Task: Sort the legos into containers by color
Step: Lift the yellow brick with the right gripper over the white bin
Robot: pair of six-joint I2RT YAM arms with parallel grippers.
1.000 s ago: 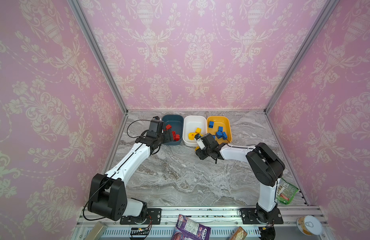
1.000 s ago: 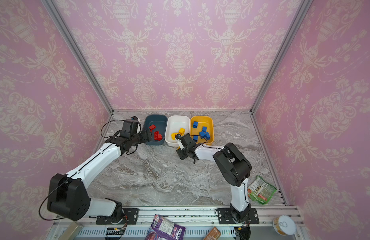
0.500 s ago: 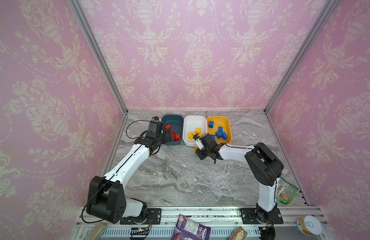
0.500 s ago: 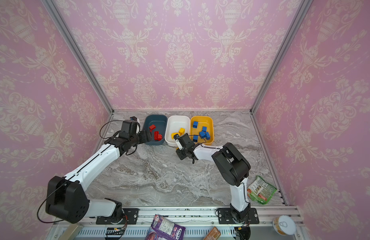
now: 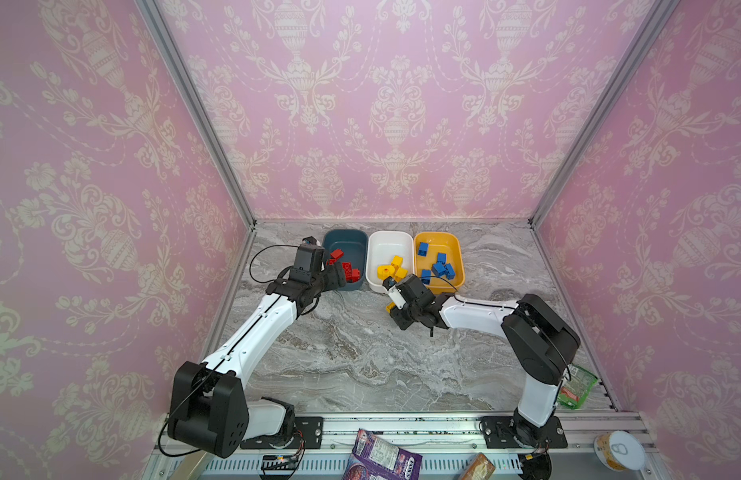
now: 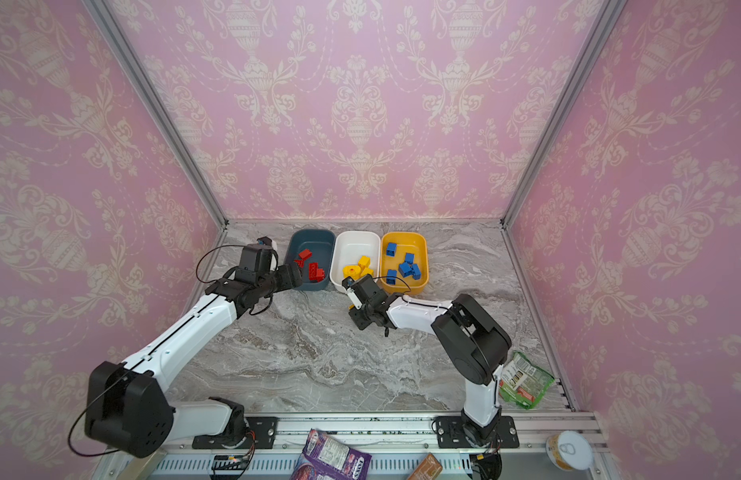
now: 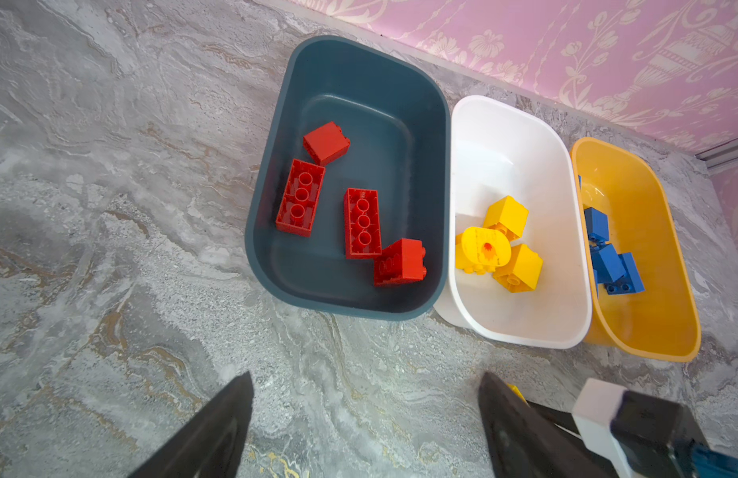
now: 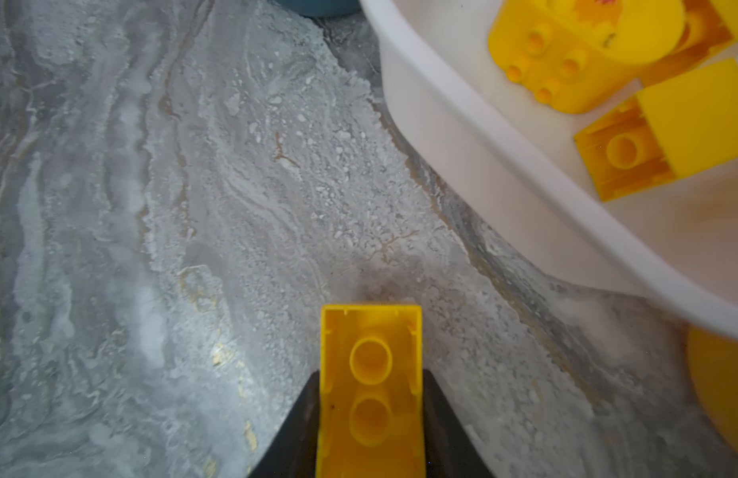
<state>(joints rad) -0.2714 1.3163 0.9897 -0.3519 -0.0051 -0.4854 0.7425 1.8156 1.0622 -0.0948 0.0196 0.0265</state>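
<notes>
Three containers stand in a row at the back: a teal tub [image 7: 359, 82] holding red legos [image 7: 362, 223], a white tub [image 7: 503, 136] holding yellow legos [image 7: 499, 244], and a yellow-orange tub [image 7: 632, 186] holding blue legos [image 7: 611, 265]. My right gripper [image 8: 370, 374] is shut on a yellow brick [image 8: 371, 331], hollow underside facing the camera, just above the table in front of the white tub [image 5: 391, 239]. In both top views it hangs low near that tub's front rim. My left gripper [image 7: 365, 385] is open and empty, in front of the teal tub [image 5: 345, 241].
Marble tabletop between pink walls. Along the front rail lie a purple snack packet [image 5: 381, 457], a brown packet [image 5: 478, 467] and a tin can [image 5: 620, 451]. A green packet [image 5: 576, 386] lies at the right edge by the right arm's base.
The right gripper's jaws have narrowed onto the yellow brick. Both arms have hardly shifted.
</notes>
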